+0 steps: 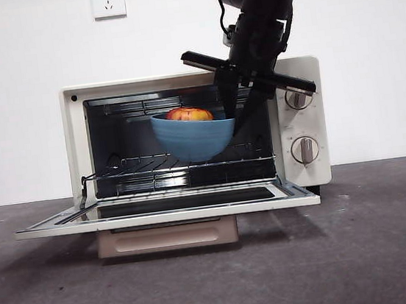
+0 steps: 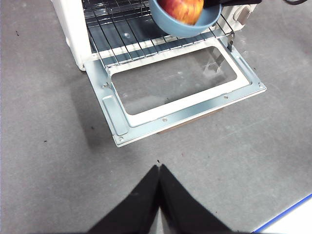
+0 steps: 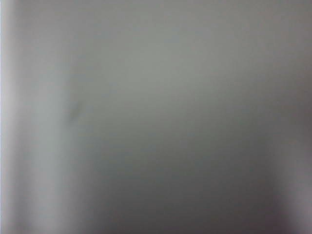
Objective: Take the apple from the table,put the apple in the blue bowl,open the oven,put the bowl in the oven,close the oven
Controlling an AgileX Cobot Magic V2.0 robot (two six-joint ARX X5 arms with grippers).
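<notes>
The oven [image 1: 75, 138] stands open, its door [image 1: 166, 214] folded down flat toward me. Inside the cavity the blue bowl [image 1: 190, 140] hangs just over the wire rack [image 1: 146, 170], with the apple [image 1: 189, 114] resting in it. My right gripper [image 1: 235, 114] comes down from above and is shut on the bowl's right rim; its own wrist view is a grey blur. My left gripper [image 2: 159, 168] is shut and holds nothing, above the table [image 2: 58, 146] in front of the door [image 2: 180, 83]. From there the bowl [image 2: 178, 27] and apple [image 2: 181, 9] show over the rack [image 2: 122, 34].
The lowered door juts out over the table [image 1: 349, 253] in front of the oven. Two grey knobs [image 1: 305, 150] sit on the oven's right panel. A wall socket [image 1: 108, 0] is on the white wall behind. A blue line [image 2: 287, 214] marks the table edge.
</notes>
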